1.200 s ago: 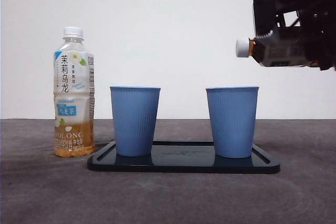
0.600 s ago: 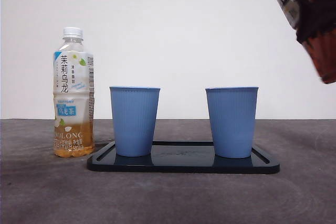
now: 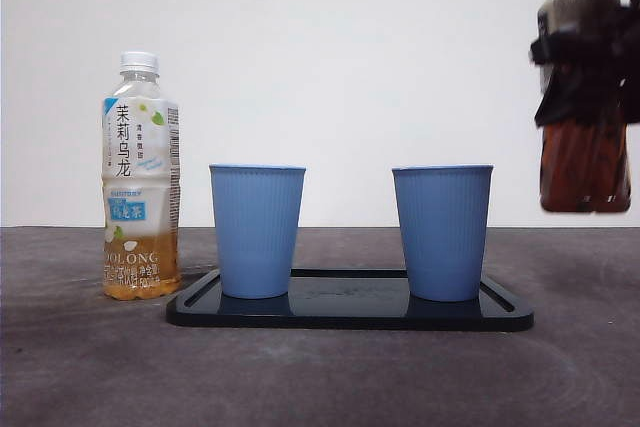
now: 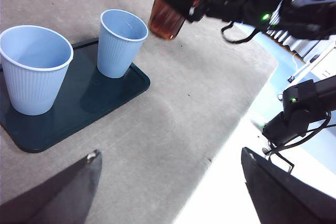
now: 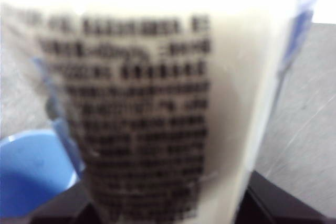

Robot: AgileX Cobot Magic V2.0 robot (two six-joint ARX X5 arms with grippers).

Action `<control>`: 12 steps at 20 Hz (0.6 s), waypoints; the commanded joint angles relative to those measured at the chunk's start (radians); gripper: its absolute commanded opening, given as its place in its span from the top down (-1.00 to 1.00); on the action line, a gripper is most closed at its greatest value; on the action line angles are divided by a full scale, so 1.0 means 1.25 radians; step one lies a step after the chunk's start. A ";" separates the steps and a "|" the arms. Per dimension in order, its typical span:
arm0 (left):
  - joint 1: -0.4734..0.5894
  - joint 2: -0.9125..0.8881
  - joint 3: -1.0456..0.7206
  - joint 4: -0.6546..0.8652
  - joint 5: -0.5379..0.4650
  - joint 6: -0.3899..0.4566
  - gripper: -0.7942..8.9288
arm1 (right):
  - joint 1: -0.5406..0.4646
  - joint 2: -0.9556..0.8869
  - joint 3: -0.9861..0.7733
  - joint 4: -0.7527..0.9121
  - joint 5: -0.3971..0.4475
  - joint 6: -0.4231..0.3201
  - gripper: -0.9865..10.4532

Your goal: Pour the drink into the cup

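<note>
Grey tabletop [image 3: 90, 367] bears black tray [image 3: 350, 312]; white wall [image 3: 350, 67] behind.

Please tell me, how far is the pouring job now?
Done: the right gripper holds the dark brown tea bottle upright in the air, beside the right blue ribbed paper cup on the black tray. In hand: nothing pours now. Left: whether that cup holds drink cannot be seen. The left gripper waits, open.

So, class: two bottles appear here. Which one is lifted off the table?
The dark brown drink bottle, held upright in the right gripper beyond the tray, hangs in the air. The pale oolong tea bottle stands on the table.
</note>
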 commanded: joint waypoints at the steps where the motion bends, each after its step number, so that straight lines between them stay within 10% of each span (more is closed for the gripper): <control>1: -0.003 0.003 0.014 0.004 0.000 0.013 -0.06 | 0.003 0.045 -0.006 0.099 -0.011 0.018 0.53; 12: -0.003 0.003 0.014 0.001 0.000 0.012 -0.06 | 0.003 0.263 -0.009 0.278 -0.014 0.017 0.53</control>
